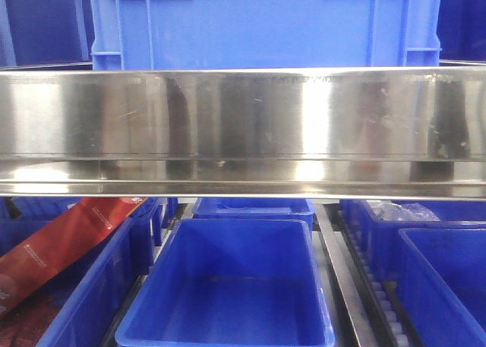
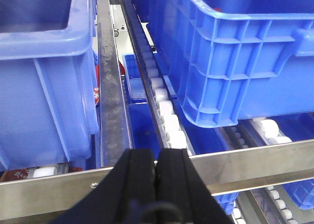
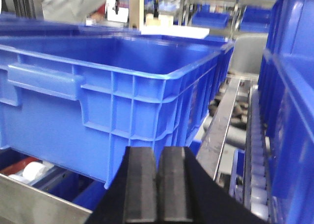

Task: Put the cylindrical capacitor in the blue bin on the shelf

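Where each wrist view looks past its own black fingers, both grippers show their jaws pressed together with nothing visible between them. The left gripper [image 2: 156, 177] hangs over the steel front rail of the shelf [image 2: 255, 165]; beyond that rail a white roller track [image 2: 164, 109] runs back between two blue crates [image 2: 235, 57], whose contents cannot be seen from this angle. The right gripper [image 3: 158, 185] sits just in front of a large blue crate [image 3: 113, 91] whose visible interior holds nothing. In the front view, below the mirror-like rail, an open blue bin [image 1: 235, 286] shows a bare floor, a bin to its left holds a red packet [image 1: 64, 237], and one to its right holds clear plastic bags [image 1: 402, 210]. No view shows the cylindrical capacitor.
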Robot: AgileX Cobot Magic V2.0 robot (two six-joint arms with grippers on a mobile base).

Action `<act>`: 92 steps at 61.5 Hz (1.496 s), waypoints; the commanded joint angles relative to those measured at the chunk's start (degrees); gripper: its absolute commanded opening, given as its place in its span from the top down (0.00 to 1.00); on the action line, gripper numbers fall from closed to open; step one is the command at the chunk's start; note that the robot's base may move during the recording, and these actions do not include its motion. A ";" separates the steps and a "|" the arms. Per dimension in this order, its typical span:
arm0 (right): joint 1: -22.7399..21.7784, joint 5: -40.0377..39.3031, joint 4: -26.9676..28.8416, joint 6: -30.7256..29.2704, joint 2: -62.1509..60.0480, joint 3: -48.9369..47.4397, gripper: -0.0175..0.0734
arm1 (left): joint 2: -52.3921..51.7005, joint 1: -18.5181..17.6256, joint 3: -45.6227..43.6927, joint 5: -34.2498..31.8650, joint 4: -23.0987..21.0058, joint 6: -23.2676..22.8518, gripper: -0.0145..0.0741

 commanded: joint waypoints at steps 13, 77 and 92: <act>-0.31 -2.02 -0.59 -0.06 -1.52 0.68 0.98 | -0.38 0.04 0.12 -1.38 -0.44 -0.38 0.96; -0.31 -2.16 -0.48 -0.06 -1.52 0.68 0.98 | -22.06 8.24 26.75 -27.94 3.04 -0.38 0.96; -0.31 -2.16 -0.48 -0.06 -1.52 0.68 0.98 | -33.42 8.62 46.53 -39.64 3.04 -0.38 0.96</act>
